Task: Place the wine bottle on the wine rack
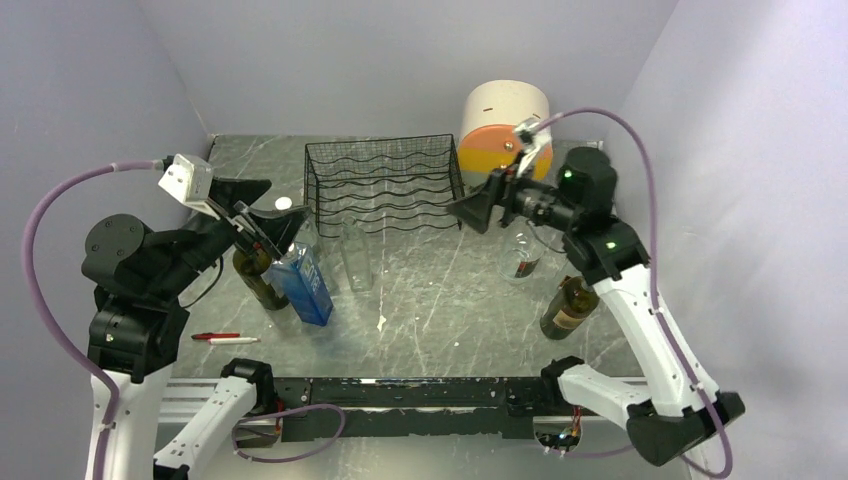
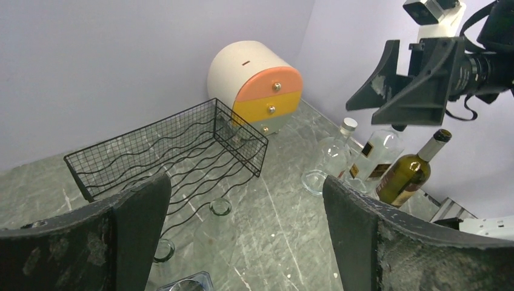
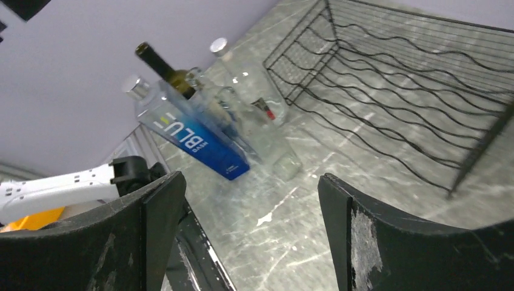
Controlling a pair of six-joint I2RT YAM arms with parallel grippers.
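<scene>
The black wire wine rack (image 1: 385,185) stands empty at the back of the table, also seen in the left wrist view (image 2: 170,151) and the right wrist view (image 3: 412,79). One dark green wine bottle (image 1: 262,282) stands at the left beside a blue bottle (image 1: 308,282), under my left gripper (image 1: 268,212). Another wine bottle (image 1: 570,308) stands at the right near the right arm (image 2: 412,173). My left gripper (image 2: 245,230) is open and holds nothing. My right gripper (image 1: 470,208) hovers open beside the rack's right end, also holding nothing (image 3: 251,236).
A round cream, orange and yellow drawer unit (image 1: 505,125) sits at the back right. Clear glass bottles stand mid-table (image 1: 355,258) and at the right (image 1: 522,255). A red and white pen (image 1: 225,338) lies at the front left. Purple walls close in on three sides.
</scene>
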